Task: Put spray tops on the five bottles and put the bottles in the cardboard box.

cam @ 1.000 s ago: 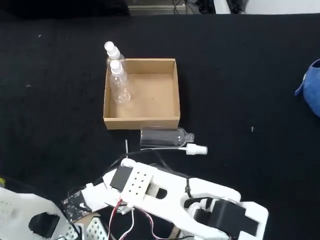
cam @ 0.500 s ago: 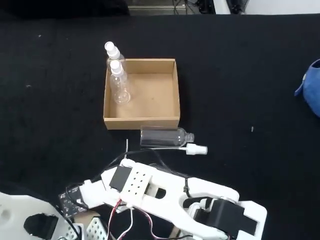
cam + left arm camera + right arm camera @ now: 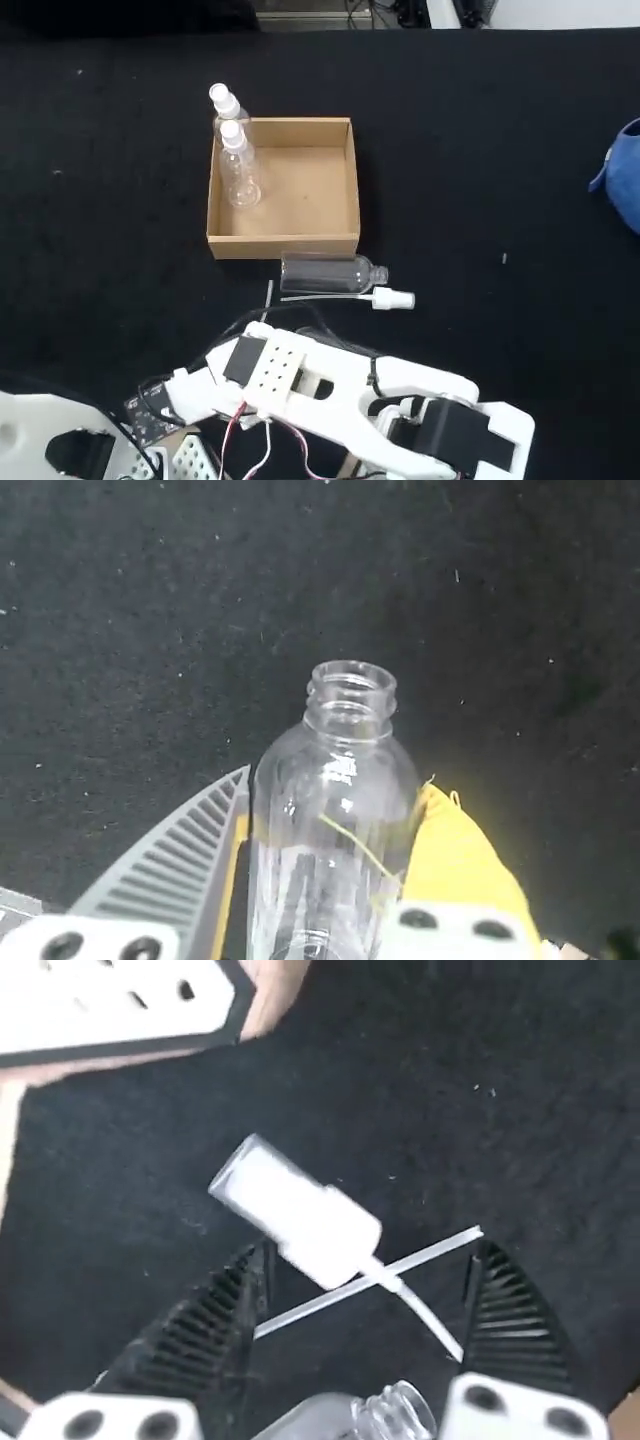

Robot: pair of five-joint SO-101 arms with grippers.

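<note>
My left gripper is shut on a clear bottle with a bare neck, held over the black table. My right gripper stands open, and a white spray top with its thin tube lies between the fingers; I cannot tell whether they touch it. A bare bottle neck shows close by. In the high view an uncapped bottle lies in front of the cardboard box, with a spray top beside its neck. One capped bottle stands in the box's back left corner, another capped bottle inside the box just in front of it.
Both white arms crowd the table's near edge. A thin white tube pokes out just beyond them. A blue object lies at the far right edge. Black cloth covers the table.
The thin tube in front of the box has shifted a little to the right. The arm parts at the near left edge have shifted slightly. Box and bottles have not moved.
</note>
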